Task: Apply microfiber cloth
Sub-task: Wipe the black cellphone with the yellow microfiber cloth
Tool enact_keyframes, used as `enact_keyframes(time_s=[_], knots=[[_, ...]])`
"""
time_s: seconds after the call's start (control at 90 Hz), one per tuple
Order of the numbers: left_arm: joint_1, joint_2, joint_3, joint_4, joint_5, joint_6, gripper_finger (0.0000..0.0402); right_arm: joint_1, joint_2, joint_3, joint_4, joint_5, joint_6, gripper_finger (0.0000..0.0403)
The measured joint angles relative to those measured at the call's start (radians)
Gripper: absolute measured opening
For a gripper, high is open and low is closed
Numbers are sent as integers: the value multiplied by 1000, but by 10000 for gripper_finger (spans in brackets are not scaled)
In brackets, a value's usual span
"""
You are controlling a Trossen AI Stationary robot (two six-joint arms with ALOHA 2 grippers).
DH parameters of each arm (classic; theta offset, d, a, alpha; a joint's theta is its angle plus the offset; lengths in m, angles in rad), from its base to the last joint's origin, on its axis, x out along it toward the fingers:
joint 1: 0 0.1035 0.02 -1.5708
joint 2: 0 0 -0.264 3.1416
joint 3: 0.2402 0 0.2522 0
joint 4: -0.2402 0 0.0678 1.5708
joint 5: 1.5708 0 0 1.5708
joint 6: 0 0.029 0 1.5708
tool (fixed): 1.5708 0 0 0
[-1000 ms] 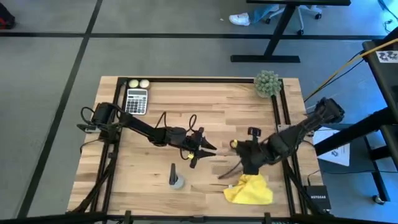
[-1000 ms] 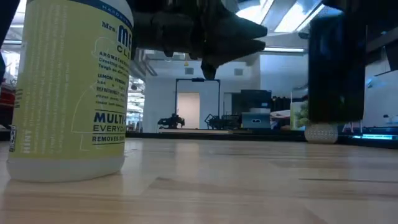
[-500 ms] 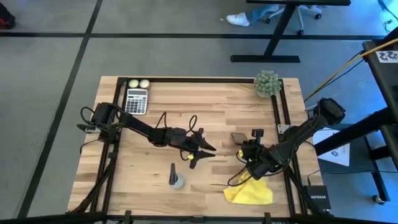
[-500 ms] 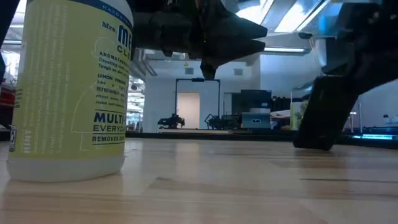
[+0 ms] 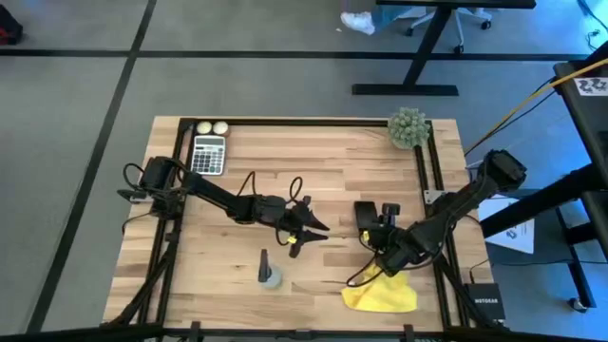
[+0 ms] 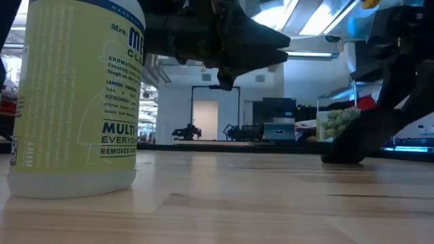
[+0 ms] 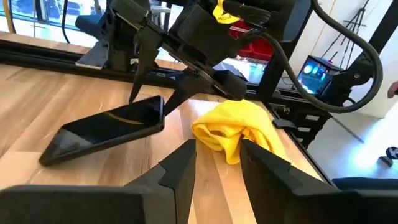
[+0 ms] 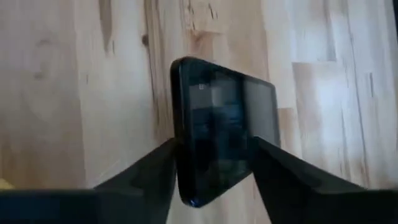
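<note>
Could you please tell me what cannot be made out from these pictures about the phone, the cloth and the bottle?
- Smartphone, low view: only a dark silhouette, so its screen cannot be seen.
- Microfiber cloth, high view: its top is covered by the right gripper; absent from the low view.
- Spray bottle, low view: its top is cut off by the picture's edge.
- Calculator, high view: keys too small to read.

Calculator (image 5: 209, 153): flat near the table's far left corner.
Two pale balls (image 5: 212, 127): side by side just beyond the calculator.
Green plant (image 5: 408, 127): at the far right corner.
Spray bottle (image 5: 269, 271): toward the near edge, left of centre.
Smartphone (image 7: 106, 130): black, one end tilted off the wooden table (image 5: 342, 161).
</note>
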State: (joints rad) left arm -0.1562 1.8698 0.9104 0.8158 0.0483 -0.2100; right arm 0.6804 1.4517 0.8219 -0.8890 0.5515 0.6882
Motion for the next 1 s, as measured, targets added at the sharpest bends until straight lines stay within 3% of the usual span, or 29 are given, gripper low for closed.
enact_keyframes(time_s=[0.189,0.356,0.456,0.511,0.6,0.811,0.911,1.0], knots=[[0,0,0,0,0,-3,107,0,0,7,-9,-60,16,216],[0,0,0,1,0,-3,107,3,-2,83,-17,-308,110,218],[0,0,0,2,0,-3,107,28,-3,105,88,-471,181,218],[0,0,0,2,0,-3,107,49,-3,104,166,-511,224,218],[0,0,0,3,0,-3,107,88,0,95,267,-506,264,218],[0,0,0,4,0,-9,107,162,92,93,278,-342,264,218],[0,0,0,4,0,-18,107,172,193,93,278,-347,203,214],[0,0,0,4,0,-18,107,166,274,99,287,-411,190,184]])
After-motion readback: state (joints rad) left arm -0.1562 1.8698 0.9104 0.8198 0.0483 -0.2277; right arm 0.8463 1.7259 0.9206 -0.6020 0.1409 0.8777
